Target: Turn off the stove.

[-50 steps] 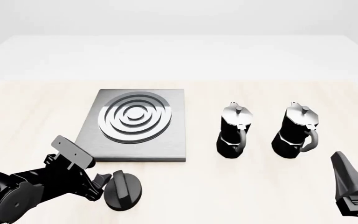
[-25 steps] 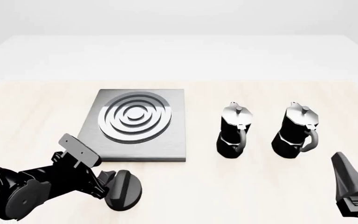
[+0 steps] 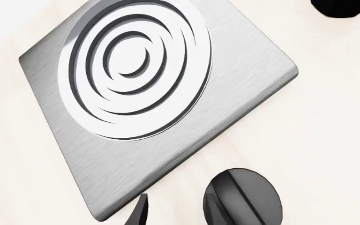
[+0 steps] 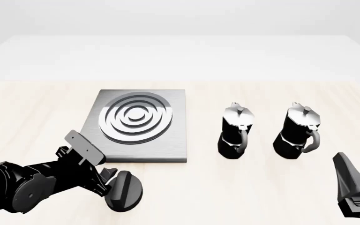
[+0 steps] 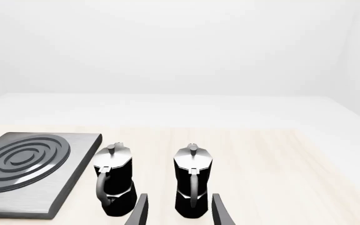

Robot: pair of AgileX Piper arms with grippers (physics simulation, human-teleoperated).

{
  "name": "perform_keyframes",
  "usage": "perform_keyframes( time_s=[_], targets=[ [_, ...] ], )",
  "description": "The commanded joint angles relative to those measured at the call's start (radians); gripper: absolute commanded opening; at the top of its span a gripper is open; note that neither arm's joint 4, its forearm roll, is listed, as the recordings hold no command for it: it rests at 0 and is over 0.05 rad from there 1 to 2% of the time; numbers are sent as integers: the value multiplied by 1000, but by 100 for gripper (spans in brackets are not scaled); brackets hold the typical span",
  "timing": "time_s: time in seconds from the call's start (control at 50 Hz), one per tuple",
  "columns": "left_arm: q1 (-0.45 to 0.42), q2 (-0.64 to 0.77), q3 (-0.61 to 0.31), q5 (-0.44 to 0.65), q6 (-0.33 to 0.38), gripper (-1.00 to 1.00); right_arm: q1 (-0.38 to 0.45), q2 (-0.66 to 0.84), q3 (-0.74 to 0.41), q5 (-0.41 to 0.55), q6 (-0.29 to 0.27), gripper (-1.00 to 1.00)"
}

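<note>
The stove [image 4: 137, 125] is a flat brushed-grey slab with raised silver rings, left of the table's middle. It fills the left wrist view [image 3: 142, 89] and shows in the right wrist view [image 5: 26, 164]. Its round black knob [image 4: 125, 191] with a raised ridge sits on the table just in front of the slab, also in the left wrist view [image 3: 245, 201]. My left gripper [image 4: 108, 181] is right against the knob's left side. Two fingertips show, one of them at the knob. My right gripper [image 4: 359, 185] is open and empty at the near right, with fingers [image 5: 139, 211] spread.
Two black-and-silver moka pots [image 4: 236, 132] [image 4: 300, 132] stand upright side by side to the right of the stove, also in the right wrist view [image 5: 114, 180] [image 5: 192, 182]. A dark pot base [image 3: 339, 5] shows at the edge of the left wrist view.
The knob's ridge has turned from one second ago. My left arm has shifted slightly right and up beside the knob. The right arm has not moved.
</note>
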Motion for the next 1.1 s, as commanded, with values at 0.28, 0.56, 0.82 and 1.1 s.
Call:
perform_keyframes(
  time_s=[0.28, 0.56, 0.82, 1.1],
  targets=[
    [54, -189, 40, 113, -38, 100, 10, -16, -2, 10, -8, 100],
    [74, -435, 73, 281, -54, 100, 17, -29, -1, 18, -21, 100],
    [82, -738, 68, 518, -93, 100, 23, -31, -1, 17, -28, 100],
    [124, -1019, -41, 785, -115, 100, 40, -34, -1, 18, -36, 100]
  ],
)
